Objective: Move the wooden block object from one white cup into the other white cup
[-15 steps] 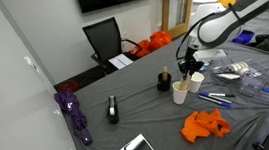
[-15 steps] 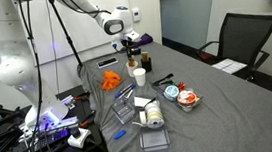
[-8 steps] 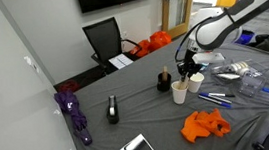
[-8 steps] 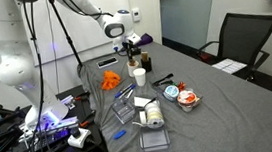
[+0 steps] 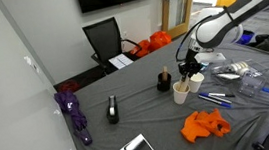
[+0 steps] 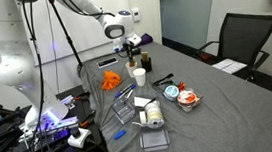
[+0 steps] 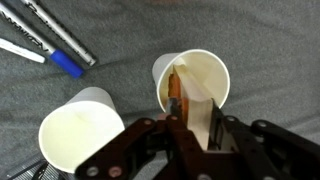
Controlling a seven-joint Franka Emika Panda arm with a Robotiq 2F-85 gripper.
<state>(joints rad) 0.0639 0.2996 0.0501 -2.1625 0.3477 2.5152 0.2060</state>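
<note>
The gripper (image 7: 182, 126) is clenched on the wooden block (image 7: 173, 92), which leans across the middle of one white cup (image 7: 205, 70) in the wrist view. The second white cup (image 7: 80, 135) sits at 8 o'clock, its rim near but apart. Markers (image 7: 45, 40) lie at 10 o'clock, and bare grey cloth (image 7: 275, 60) spreads toward 3 o'clock.

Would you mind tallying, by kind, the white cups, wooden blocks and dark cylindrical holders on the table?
white cups: 2
wooden block: 1, inside one cup
dark cylindrical holder: 1
Total: 4
</note>
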